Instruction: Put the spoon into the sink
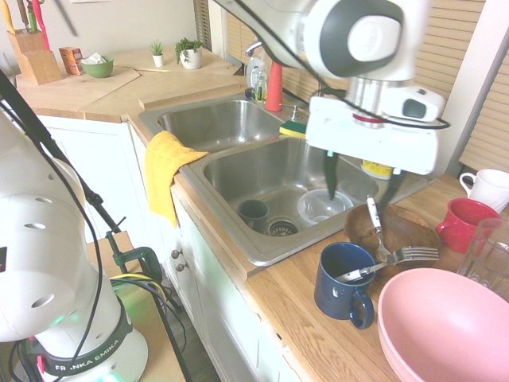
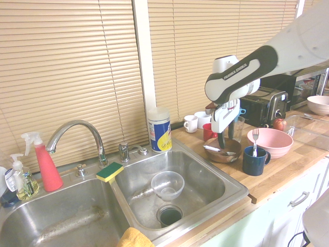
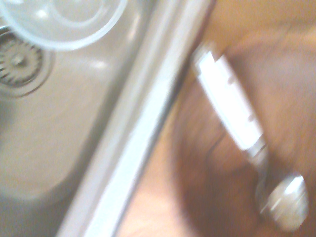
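wrist view: white-handled, shiny spoon in a round wooden bowl.

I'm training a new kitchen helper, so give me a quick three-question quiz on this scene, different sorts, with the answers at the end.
1. True or false: the spoon lies in the wooden bowl.
2. Which utensil stands in the navy mug: a) the fork, b) a knife, c) a whisk?
3. Fill in the blank: the cloth draped over the front edge of the sink is ____.

Key: 1. true; 2. a, the fork; 3. yellow-orange
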`<state>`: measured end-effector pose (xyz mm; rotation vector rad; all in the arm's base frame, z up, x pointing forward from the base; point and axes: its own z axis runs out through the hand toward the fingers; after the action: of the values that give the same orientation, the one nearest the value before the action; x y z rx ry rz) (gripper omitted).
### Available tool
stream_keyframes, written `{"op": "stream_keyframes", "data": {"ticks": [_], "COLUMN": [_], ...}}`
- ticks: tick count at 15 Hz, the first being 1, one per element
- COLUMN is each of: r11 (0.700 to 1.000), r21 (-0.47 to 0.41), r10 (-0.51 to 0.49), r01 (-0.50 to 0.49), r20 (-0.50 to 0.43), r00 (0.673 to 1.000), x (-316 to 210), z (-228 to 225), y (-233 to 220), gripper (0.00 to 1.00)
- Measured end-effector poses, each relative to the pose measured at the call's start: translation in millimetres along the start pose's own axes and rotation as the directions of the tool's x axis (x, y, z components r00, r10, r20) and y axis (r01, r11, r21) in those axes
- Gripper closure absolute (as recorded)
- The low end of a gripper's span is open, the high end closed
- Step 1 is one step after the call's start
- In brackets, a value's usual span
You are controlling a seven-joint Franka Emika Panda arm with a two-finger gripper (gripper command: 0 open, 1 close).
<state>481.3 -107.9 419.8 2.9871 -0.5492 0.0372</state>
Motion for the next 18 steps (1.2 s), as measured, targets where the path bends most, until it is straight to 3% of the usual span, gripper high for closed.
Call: {"op": "stream_keyframes", "data": {"ticks": [9, 18], "r11": [0.976, 0.962], "r21": [-0.082, -0.032], "r10": [-0.204, -0.272], "r01": [0.202, 0.271], "r20": [-0.023, -0.048], "r00": [0.979, 0.961], "x": [27, 49], "z": [44, 56], "y": [-1, -22], "gripper": [0.0, 0.0]}}
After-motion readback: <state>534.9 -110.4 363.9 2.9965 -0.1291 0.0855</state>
